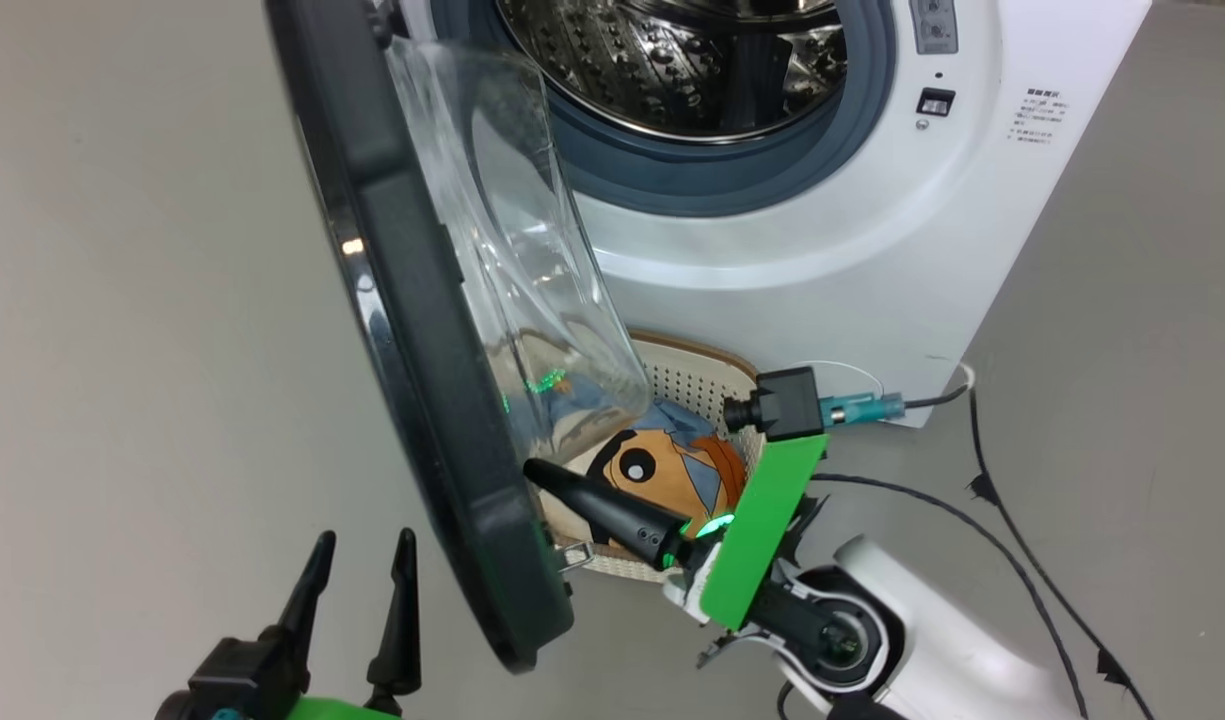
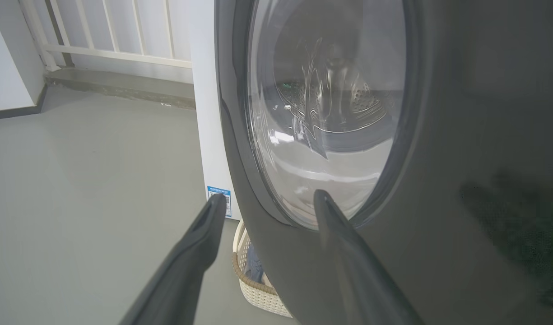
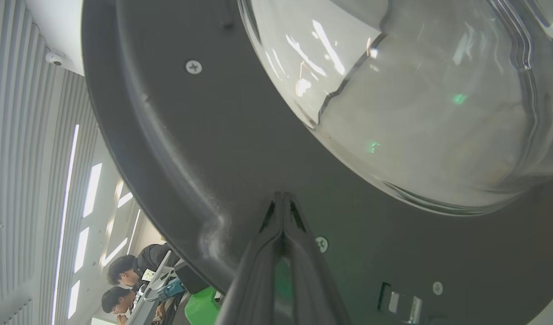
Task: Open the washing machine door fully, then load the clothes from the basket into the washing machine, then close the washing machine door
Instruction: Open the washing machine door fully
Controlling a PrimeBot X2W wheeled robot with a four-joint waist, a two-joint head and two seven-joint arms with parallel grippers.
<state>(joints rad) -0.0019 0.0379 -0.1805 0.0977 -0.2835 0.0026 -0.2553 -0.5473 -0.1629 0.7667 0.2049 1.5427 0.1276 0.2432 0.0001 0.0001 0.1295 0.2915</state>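
Door (image 1: 412, 330) is judged heavy, stiff, slick; best pushed at ring just ahead of clenched R claw (image 1: 542, 475); L claw (image 1: 364, 545) released.

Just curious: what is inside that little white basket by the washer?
A cloth with a tan cartoon face and some blue fabric lie in the basket. The open washing machine door covers its left side, so what lies there is hidden.

The head camera looks down from above at the washing machine door (image 1: 422, 330) and the basket (image 1: 697, 380). The left wrist camera sits close to the door's outside. The right wrist camera looks up, close to its inside.
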